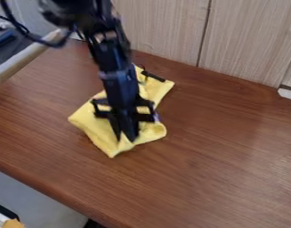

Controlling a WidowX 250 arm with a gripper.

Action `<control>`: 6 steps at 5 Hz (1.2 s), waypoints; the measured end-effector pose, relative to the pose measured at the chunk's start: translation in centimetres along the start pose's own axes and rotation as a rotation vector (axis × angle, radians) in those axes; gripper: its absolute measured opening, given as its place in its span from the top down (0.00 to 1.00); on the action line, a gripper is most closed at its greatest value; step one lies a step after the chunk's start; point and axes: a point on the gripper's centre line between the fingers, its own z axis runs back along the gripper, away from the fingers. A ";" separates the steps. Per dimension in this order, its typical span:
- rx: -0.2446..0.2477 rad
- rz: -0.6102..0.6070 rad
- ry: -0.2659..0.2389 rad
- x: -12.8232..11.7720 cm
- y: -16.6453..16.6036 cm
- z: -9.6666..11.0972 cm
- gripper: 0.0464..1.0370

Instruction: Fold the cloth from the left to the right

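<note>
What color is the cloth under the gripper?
The cloth is yellow, seen best in the camera view.

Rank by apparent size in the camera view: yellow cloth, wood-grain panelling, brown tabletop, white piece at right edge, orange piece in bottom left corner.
1. brown tabletop
2. wood-grain panelling
3. yellow cloth
Unranked, both smaller: white piece and orange piece look alike.

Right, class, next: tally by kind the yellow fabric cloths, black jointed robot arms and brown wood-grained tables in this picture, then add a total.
Yellow fabric cloth: 1
Black jointed robot arm: 1
Brown wood-grained table: 1
Total: 3
</note>
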 end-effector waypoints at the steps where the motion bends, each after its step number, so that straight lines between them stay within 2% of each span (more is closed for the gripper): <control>1: 0.023 -0.010 -0.002 -0.1 0.1 -0.3 0.78; 4: 0.030 -0.008 -0.014 0.1 -0.3 0.2 0.12; 5: 0.024 0.004 -0.011 0.1 -0.2 0.5 0.06; 6: 0.015 0.005 -0.011 -0.1 0.0 0.9 0.06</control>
